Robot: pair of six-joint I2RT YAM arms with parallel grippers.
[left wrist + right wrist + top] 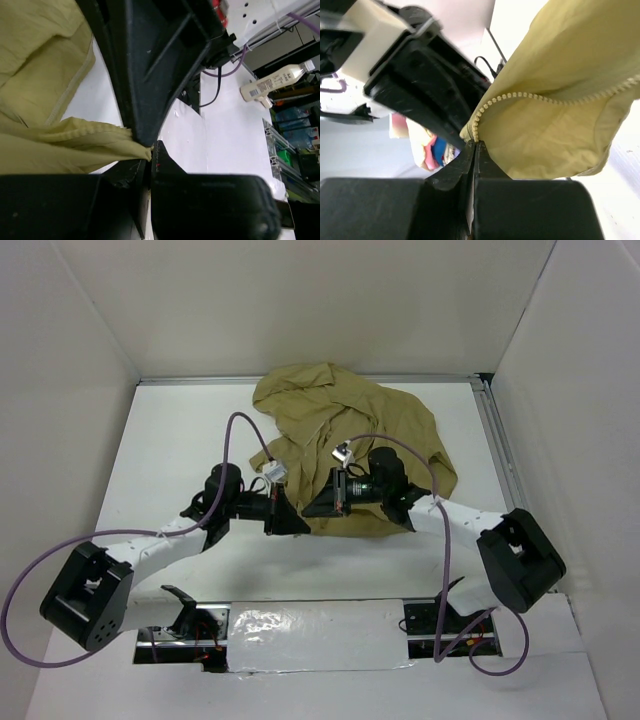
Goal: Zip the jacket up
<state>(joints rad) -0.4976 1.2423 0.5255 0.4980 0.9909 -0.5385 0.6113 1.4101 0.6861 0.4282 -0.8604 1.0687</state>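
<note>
Fabric of the jacket point(345, 425), heaped far across the table point(180, 460), sits pinched in our left gripper point(151, 150) at a fold and our right gripper point(475, 142) at the zipper teeth point(530, 96), likely to align both edges

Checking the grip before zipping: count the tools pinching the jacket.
2. The left tool pinches a fold of the jacket; the right tool pinches its edge at the zipper teeth.
</note>
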